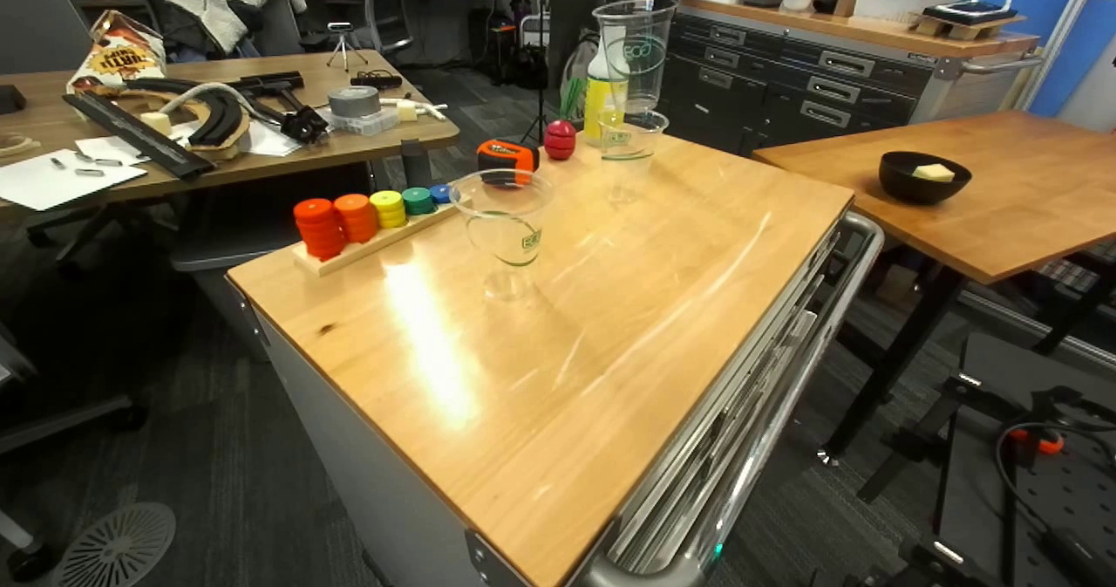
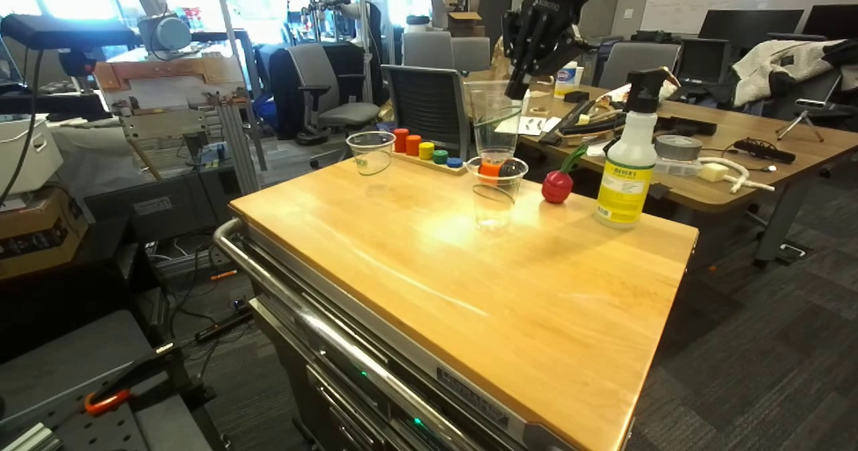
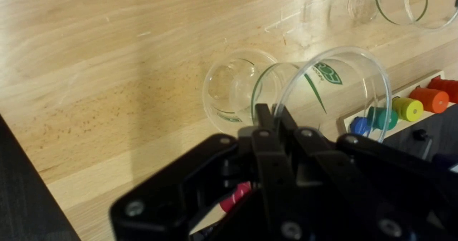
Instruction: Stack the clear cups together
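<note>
In an exterior view, holding a clear, tapered plastic cup [image 1: 643, 59] over a matching see-through cup [image 1: 629, 153] on the tan wooden tabletop [image 1: 540, 447], with a third colourless plastic cup [image 1: 508, 236] well apart. In an exterior view, dangling the upper cup from the black, jointed hand [image 2: 517, 89], probably wanting careful centring. In the wrist view, pinching its rim; seemingly needing slow, level lowering, releasing only once nested.

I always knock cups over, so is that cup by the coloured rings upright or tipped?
Upright: in an exterior view, the cup has its wide rim up and its narrow bottom on the table.
</note>
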Robot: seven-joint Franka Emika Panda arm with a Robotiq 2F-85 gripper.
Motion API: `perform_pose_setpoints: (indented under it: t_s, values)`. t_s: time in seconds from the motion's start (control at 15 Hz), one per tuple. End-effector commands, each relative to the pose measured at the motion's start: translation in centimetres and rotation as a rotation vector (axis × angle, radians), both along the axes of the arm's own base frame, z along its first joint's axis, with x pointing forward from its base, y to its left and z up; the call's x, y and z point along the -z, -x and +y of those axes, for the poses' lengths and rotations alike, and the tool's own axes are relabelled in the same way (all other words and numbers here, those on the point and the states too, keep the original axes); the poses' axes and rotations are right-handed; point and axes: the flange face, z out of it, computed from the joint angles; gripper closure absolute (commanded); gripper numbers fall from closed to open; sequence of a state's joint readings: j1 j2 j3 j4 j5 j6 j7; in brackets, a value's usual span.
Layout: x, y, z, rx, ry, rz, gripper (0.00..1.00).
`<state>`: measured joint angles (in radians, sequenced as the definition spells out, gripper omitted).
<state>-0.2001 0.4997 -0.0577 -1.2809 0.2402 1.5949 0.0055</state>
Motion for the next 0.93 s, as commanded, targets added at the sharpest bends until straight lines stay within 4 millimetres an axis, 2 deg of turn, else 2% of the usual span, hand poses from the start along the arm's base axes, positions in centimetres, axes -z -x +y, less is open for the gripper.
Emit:
perform_pose_setpoints:
  t_s: [0.0,0.47,0.87]
  values:
    - [2.0,0.8,-0.6,-0.046,-0.017,0.041,0.93]
    - [5.9,1.5,-1.2,-0.155,-0.064,0.021,0.93]
    - [7.7,0.7,-0.5,-0.235,-0.120,-0.106,0.93]
